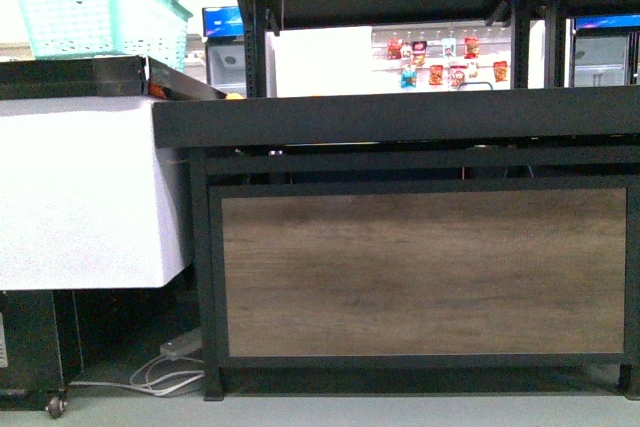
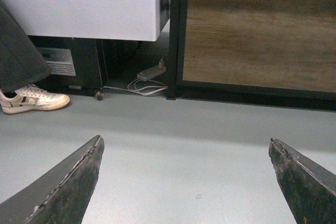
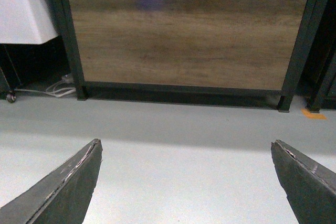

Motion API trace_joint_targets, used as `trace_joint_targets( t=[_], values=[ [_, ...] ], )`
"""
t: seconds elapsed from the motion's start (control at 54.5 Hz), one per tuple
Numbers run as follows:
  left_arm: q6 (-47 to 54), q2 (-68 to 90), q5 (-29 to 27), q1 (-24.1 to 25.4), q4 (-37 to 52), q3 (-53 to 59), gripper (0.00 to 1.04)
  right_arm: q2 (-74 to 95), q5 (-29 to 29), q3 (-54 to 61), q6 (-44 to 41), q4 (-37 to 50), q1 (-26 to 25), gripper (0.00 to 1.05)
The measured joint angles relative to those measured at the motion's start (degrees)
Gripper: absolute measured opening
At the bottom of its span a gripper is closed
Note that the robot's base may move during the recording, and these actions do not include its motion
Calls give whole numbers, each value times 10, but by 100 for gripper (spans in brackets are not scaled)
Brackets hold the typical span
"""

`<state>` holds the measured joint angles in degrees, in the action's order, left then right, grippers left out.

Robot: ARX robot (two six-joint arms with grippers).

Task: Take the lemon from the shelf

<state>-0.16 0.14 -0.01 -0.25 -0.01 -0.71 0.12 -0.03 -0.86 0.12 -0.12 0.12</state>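
Left gripper [image 2: 185,140], right gripper [image 3: 185,141]: jaws spread

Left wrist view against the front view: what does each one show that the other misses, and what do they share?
Only the left wrist view: a white sneaker and a dark trouser leg, plus the left gripper, its jaws wide apart and empty. Only the front view: a teal basket up at the left, the shelf's dark deck, and hanging snack packets behind it. Both: the shelf's wood-grain front panel, the white cabinet, and the power strip with white cables.
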Motion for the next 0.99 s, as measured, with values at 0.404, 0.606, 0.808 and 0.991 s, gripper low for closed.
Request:
trace_joint_targets(
  t=[0.404, 0.606, 0.808, 0.991],
  values=[
    [0, 0, 0, 0, 0, 0, 97, 0, 0, 0, 0, 0, 0, 97],
    [0, 0, 0, 0, 0, 0, 97, 0, 0, 0, 0, 0, 0, 97],
    [0, 0, 0, 0, 0, 0, 97, 0, 0, 0, 0, 0, 0, 97],
    [0, 0, 0, 0, 0, 0, 97, 0, 0, 0, 0, 0, 0, 97]
  ],
)
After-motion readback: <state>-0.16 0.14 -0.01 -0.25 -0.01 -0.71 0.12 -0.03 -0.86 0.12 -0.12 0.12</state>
